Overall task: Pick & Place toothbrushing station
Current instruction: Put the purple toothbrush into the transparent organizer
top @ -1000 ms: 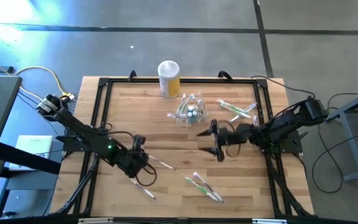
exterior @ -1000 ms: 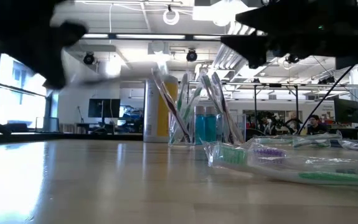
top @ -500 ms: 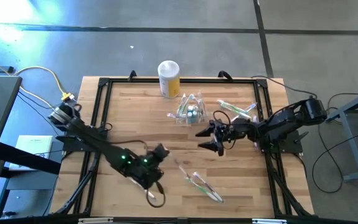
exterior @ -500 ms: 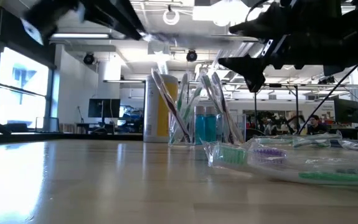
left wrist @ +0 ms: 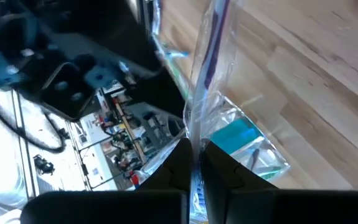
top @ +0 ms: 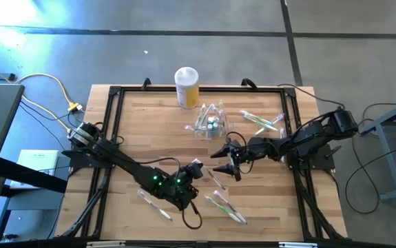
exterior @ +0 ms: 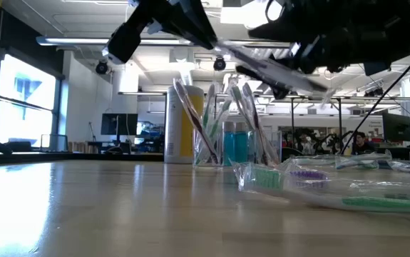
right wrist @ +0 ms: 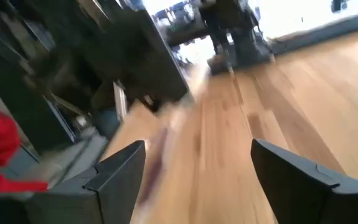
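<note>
Left tool (left wrist: 194,163) pinches a packaged toothbrush (left wrist: 208,81); right tool (top: 226,159) gapes empty.

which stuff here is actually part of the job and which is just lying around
In the job:
- toothbrushing station, clear holder with brushes standing in it
- wrapped toothbrush pinched in the left end effector
- right end effector, open, close by
- wrapped toothbrushes on the table

Just lying about:
- yellow canister

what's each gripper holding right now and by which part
The left gripper is shut on a wrapped toothbrush, pinching one end of its clear wrapper. The right gripper is open and holds nothing.
</note>
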